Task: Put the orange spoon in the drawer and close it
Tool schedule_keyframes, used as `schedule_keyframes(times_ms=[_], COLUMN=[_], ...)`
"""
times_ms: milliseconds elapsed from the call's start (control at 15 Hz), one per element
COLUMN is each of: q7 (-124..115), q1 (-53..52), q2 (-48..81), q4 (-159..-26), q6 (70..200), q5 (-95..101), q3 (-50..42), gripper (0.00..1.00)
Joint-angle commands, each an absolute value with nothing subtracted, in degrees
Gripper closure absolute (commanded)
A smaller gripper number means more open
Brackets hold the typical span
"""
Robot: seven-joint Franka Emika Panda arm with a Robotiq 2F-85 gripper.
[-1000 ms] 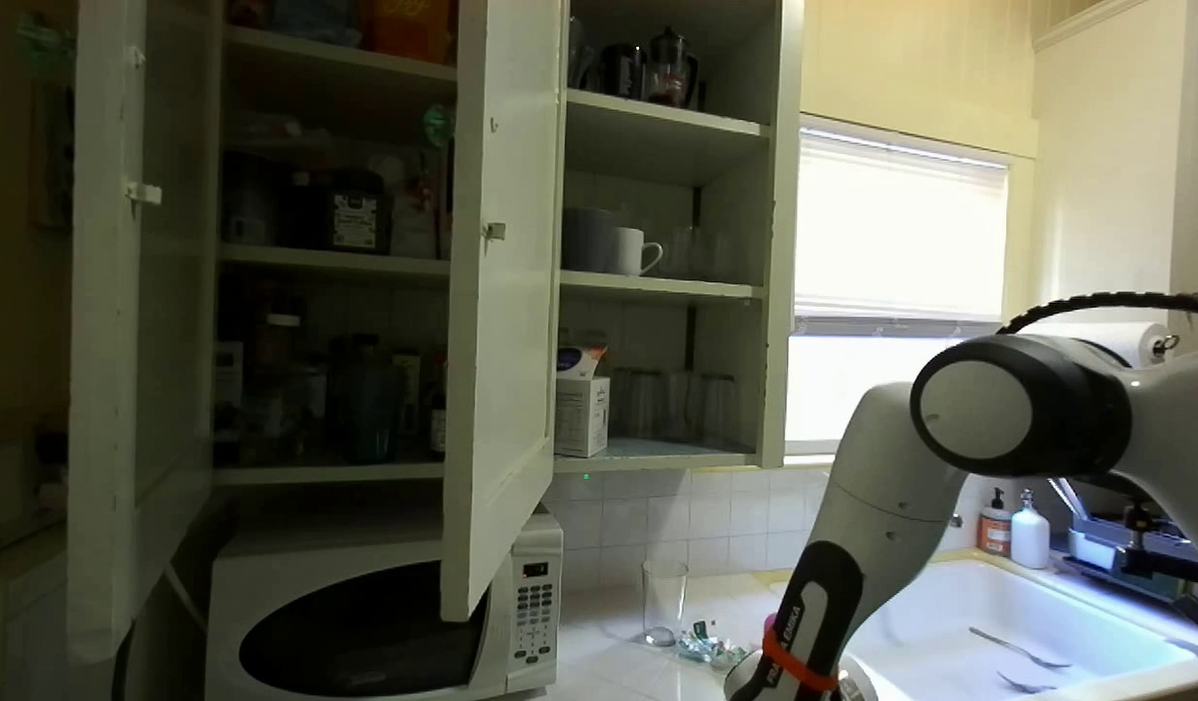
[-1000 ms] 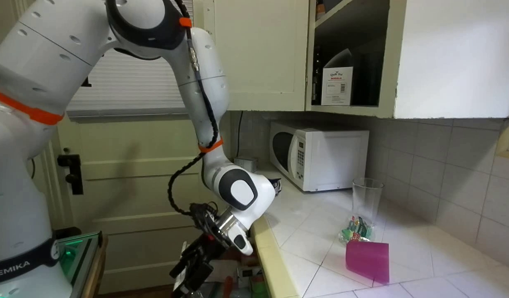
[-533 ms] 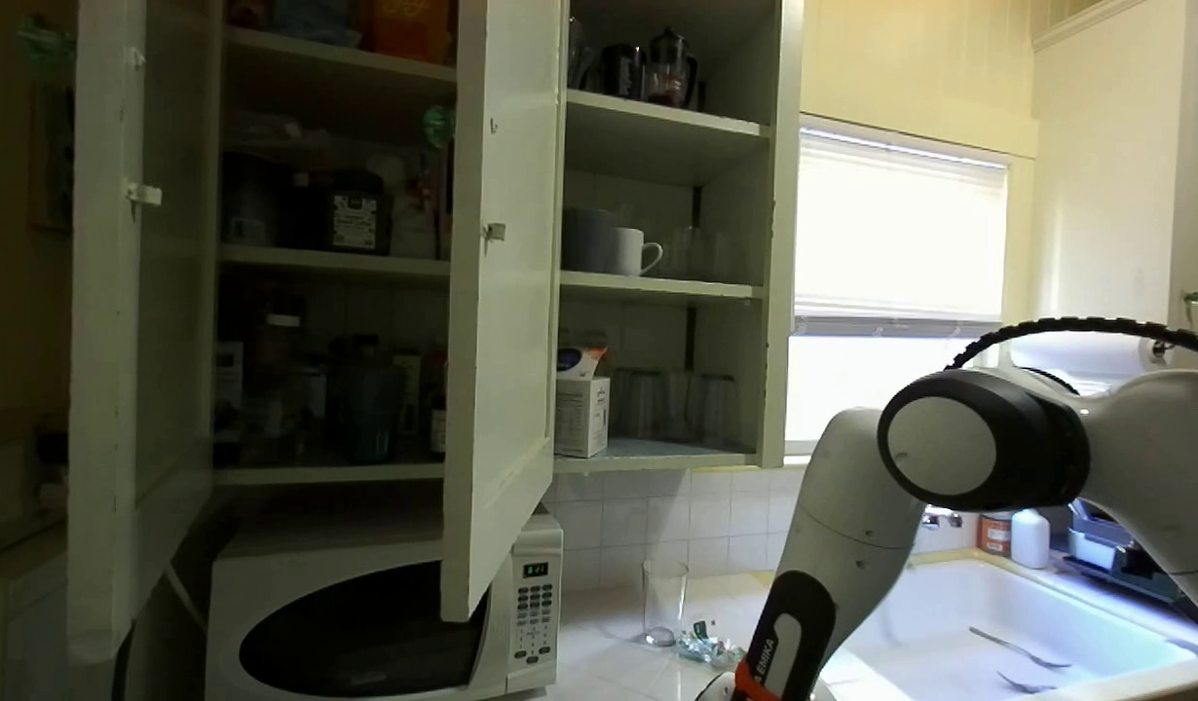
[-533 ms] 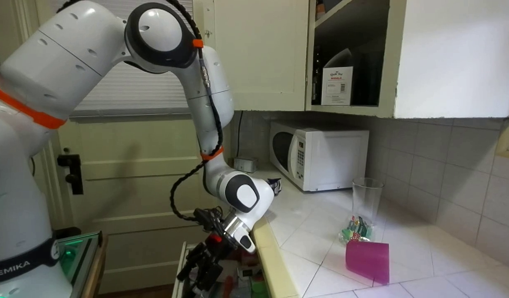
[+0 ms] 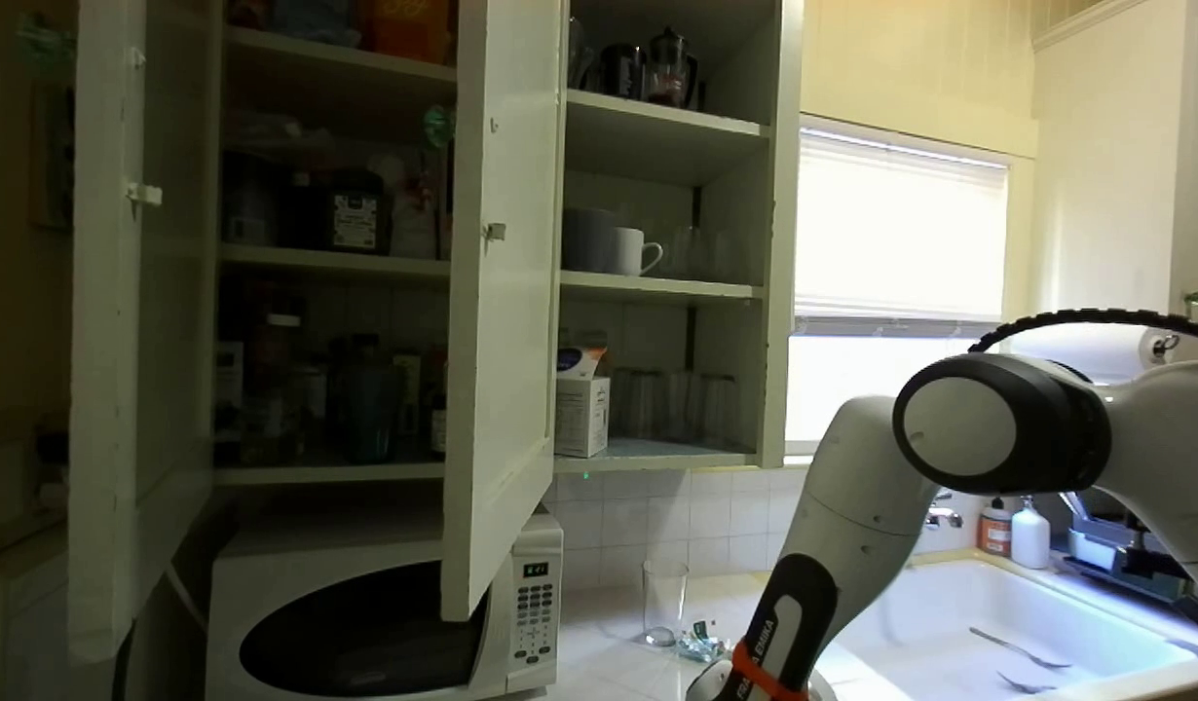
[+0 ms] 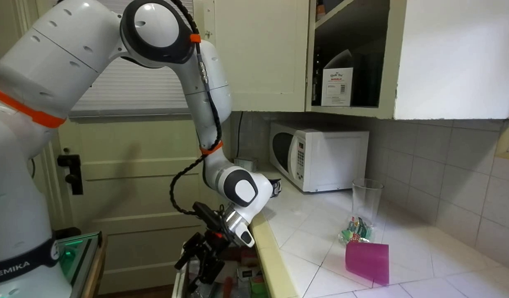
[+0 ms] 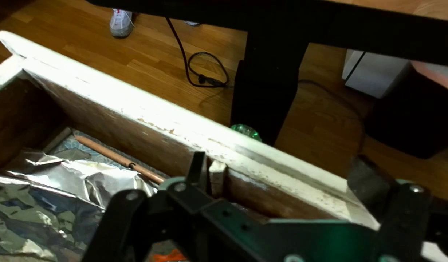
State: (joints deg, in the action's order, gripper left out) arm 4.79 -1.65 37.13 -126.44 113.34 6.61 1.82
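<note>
The tabletop (image 6: pixel 308 227) is tiled white and bordered with yellow trim (image 6: pixel 272 256) along its front edge. A white microwave (image 6: pixel 337 161) is set toward a back corner. Near the back edge a tall clear glass (image 6: pixel 367 200) is stood upright, crinkled green-and-clear plastic (image 6: pixel 356 229) just beside it. Between both edges a magenta cup (image 6: pixel 367 261) is laid on its side.

The drawer (image 6: pixel 179 285) stood pulled out below the level of the counter (image 6: pixel 304 240) in an exterior view. Its front wall (image 7: pixel 136 103) was painted white, worn and chipped along the top edge, with dark brown wood on the inner side and a translucent green knob (image 7: pixel 246 131) on the outer face. Low in the wrist view showed an orange patch (image 7: pixel 169 256), partly hidden; whether it was the spoon could not be told.
</note>
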Motion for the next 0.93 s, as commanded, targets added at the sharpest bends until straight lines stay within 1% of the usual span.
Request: schedule_keyframes(times_ms=[0, 200, 667, 867], q7=[13.5, 14.7, -1.3, -4.4], q1=[1.4, 1.6, -0.6, -1.6], q2=[32.3, 30.3, 26.1, 24.7], q4=[-130.5, -132.8, -140.9, -143.6], q6=[113.8, 112.5, 116.3, 119.5], q5=[3.7, 1.2, -7.9, -8.3], q3=[4.8, 5.5, 4.0, 3.9], gripper=[0.00, 0.00, 0.00, 0.00])
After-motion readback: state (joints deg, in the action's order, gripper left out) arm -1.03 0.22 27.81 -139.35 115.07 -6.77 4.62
